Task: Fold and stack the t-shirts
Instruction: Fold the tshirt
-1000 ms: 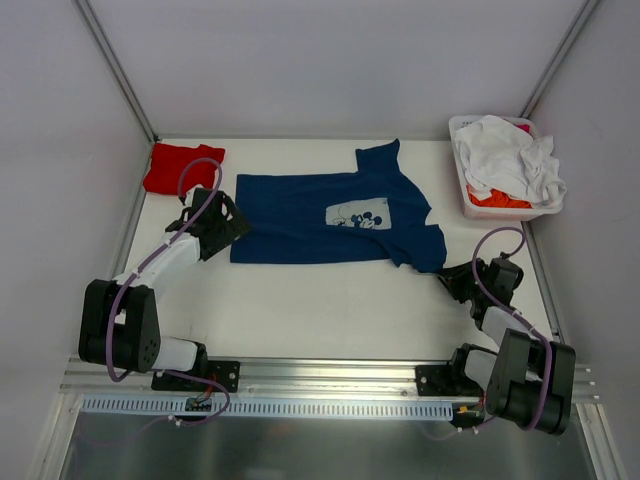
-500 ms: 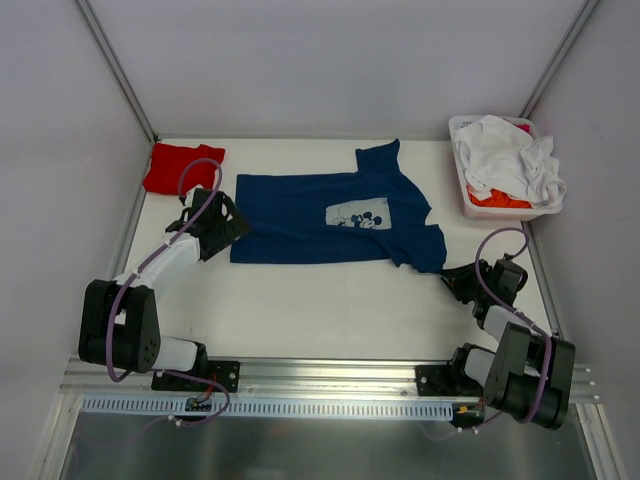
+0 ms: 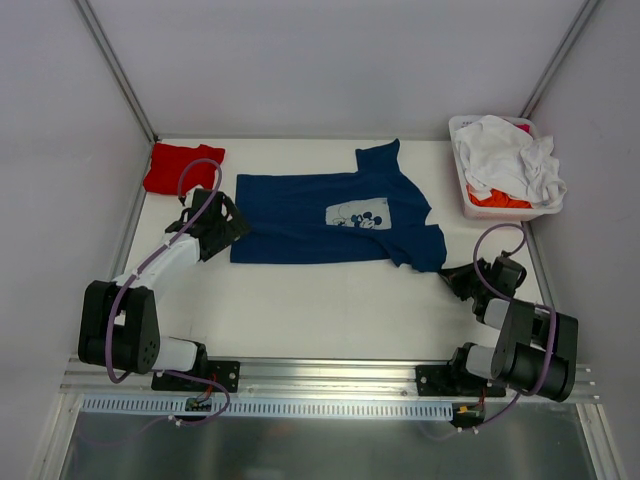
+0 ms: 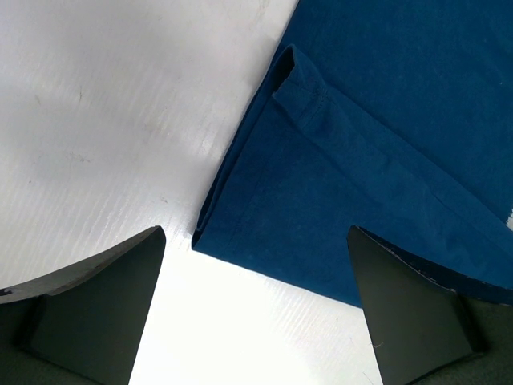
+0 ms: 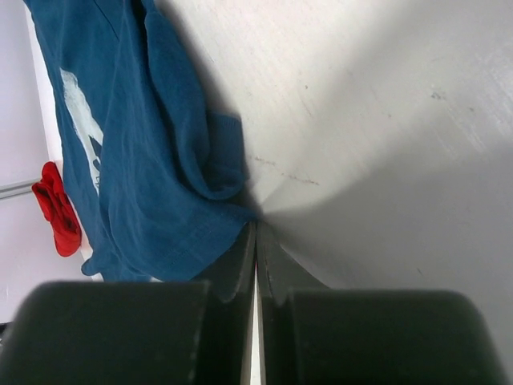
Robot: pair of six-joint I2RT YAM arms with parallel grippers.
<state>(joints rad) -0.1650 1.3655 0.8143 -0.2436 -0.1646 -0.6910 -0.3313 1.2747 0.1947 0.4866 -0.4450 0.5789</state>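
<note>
Navy t-shirt (image 3: 310,220) is lying spread, unfolded, on the surface (image 3: 330,300). Red t-shirt (image 3: 180,167) is sitting far left, apparently folded; others are waiting in the basket (image 3: 462,190). Left tool (image 3: 232,225) is gaping wide over the hem corner; right tool (image 5: 256,228) is closing fully at the shirt's near edge, grip unclear.

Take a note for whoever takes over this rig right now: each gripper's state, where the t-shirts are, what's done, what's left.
Left gripper: open, straddling the near left hem corner of the navy blue cloth t-shirt with the pale mouse print.
Right gripper: shut at that shirt's near right sleeve tip; unclear if cloth is pinched.
Navy shirt: spread mid-table, unfolded.
Red cloth t-shirt: compact bundle at the far left corner, apparently folded.
White plastic basket, far right: holds a crumpled white t-shirt and an orange t-shirt.
Left: fold the navy shirt, stack it, then the basket shirts.
</note>
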